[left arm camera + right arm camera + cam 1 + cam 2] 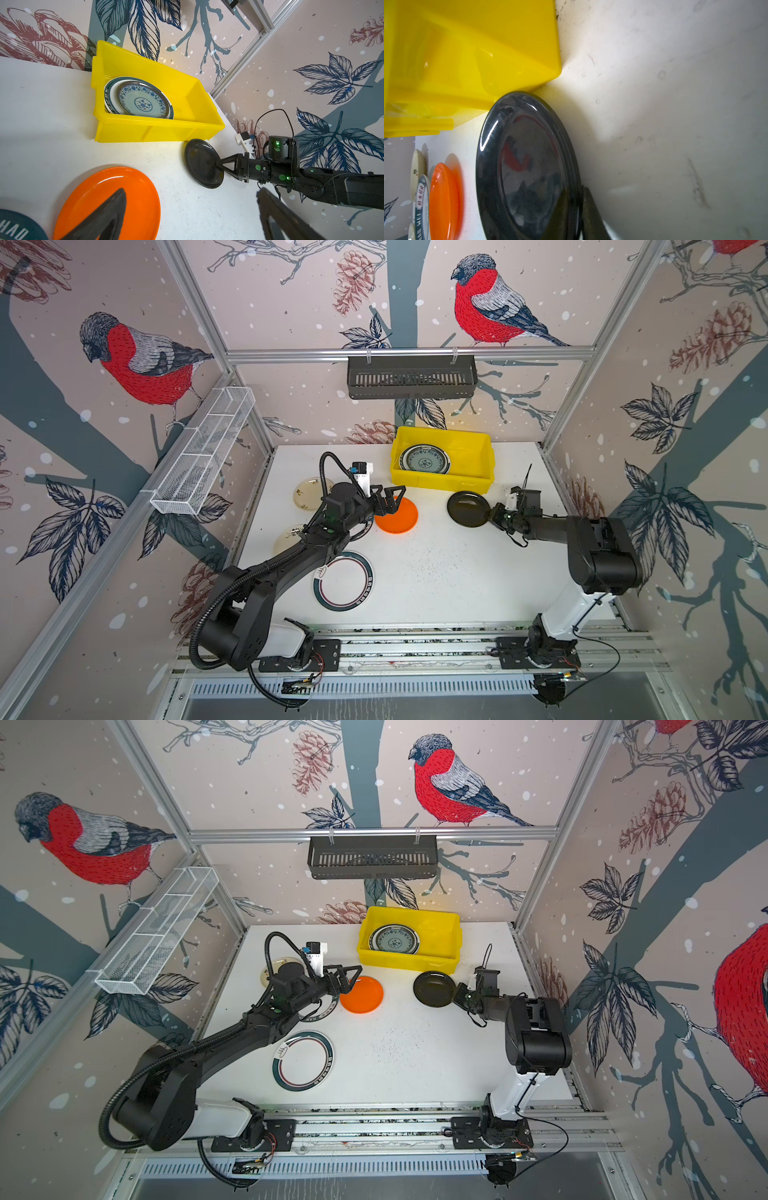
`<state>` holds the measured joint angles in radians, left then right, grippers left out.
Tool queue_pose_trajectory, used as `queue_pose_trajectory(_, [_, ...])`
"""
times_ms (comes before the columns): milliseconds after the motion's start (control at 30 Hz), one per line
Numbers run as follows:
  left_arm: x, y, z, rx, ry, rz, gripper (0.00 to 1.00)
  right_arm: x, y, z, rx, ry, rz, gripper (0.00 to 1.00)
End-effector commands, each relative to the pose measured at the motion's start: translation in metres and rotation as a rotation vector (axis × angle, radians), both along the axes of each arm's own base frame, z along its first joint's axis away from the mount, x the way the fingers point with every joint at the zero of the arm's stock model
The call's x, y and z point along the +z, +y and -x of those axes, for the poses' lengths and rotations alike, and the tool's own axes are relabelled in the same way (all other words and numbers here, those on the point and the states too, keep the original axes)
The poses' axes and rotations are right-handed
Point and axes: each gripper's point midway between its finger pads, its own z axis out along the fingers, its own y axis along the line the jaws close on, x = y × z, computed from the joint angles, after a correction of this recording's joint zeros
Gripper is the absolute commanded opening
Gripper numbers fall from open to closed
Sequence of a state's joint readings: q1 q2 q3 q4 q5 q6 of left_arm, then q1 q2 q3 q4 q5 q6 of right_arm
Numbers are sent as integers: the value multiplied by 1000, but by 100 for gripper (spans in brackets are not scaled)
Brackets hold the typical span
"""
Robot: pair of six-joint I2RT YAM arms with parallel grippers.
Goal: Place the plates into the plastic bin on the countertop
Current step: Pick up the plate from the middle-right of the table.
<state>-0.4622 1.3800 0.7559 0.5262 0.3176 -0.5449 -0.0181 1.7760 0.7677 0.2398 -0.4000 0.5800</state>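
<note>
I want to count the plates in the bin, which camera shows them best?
The left wrist view: it looks into the bin at a slant, so the plates show stacked, rims staggered. Both top views show mostly the top plate. The right wrist view shows only the bin's outer wall.

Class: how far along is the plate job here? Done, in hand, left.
Done: a stack topped by the teal-patterned plate lies in the yellow bin. In hand: the right gripper clamps the rim of the black plate; the left gripper hangs open over the orange plate. Left: those, two cream plates, two lettered-rim plates.
</note>
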Motion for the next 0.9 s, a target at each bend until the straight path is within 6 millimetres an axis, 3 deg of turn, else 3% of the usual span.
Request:
queue_pose_trajectory(0, [9,-1,1,-9,-29,16,97,-24,-7,20,-25,128,60,12])
queue_pose_trajectory(300, [6,-5,6,-31,-30,13,97,-21,-8,24,-34,137,75,4])
queue_pose_trajectory(867, [-10,-2,10,-28,-17,-18,97,32,4,39,-30,19,4,0])
